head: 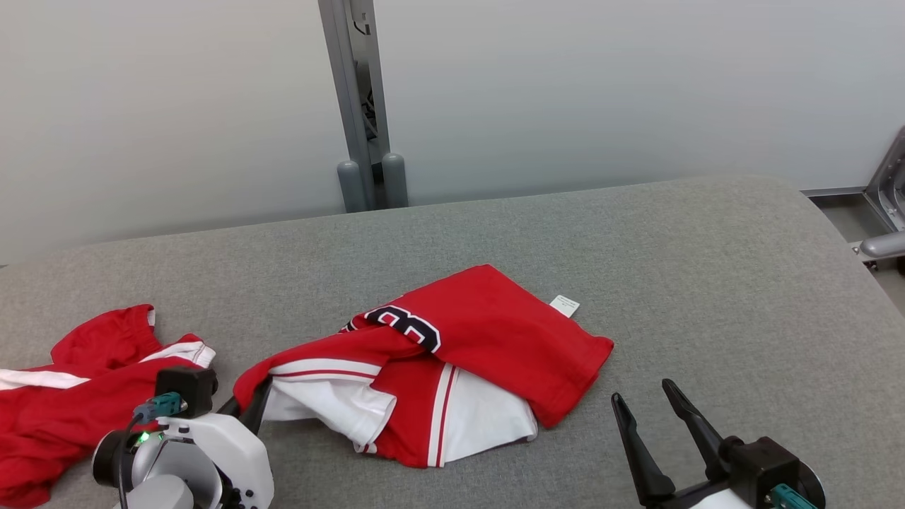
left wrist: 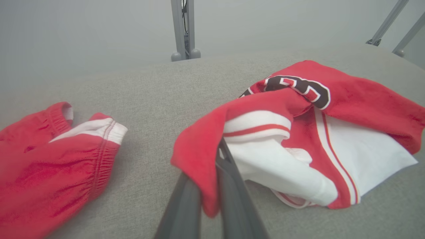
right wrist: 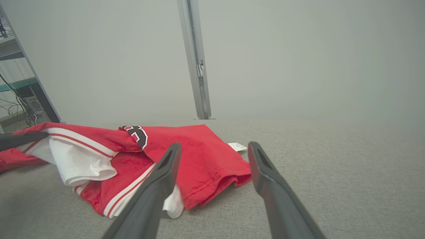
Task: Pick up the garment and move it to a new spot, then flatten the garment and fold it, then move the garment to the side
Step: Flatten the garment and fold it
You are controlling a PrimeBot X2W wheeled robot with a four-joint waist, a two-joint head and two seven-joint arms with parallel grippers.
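Observation:
The garment [head: 488, 332] is a crumpled red-and-white jersey with a dark number, lying mid-table; it also appears in the left wrist view [left wrist: 348, 99] and the right wrist view [right wrist: 199, 149]. My left gripper [head: 249, 404] is shut on the garment's left red edge, and in its wrist view my left gripper [left wrist: 212, 186] pinches that fold between both fingers. A white tag [head: 564, 305] sticks out at the garment's far right corner. My right gripper [head: 647, 399] stands open to the right of the garment, apart from it, and my right gripper [right wrist: 214, 149] holds nothing.
A second red-and-white piece of clothing [head: 78, 382] lies at the table's left edge, seen too as red clothing [left wrist: 49, 159]. The grey fabric table [head: 707, 268] stretches bare to the right and back. A grey post [head: 364, 106] stands behind the table against the pale wall.

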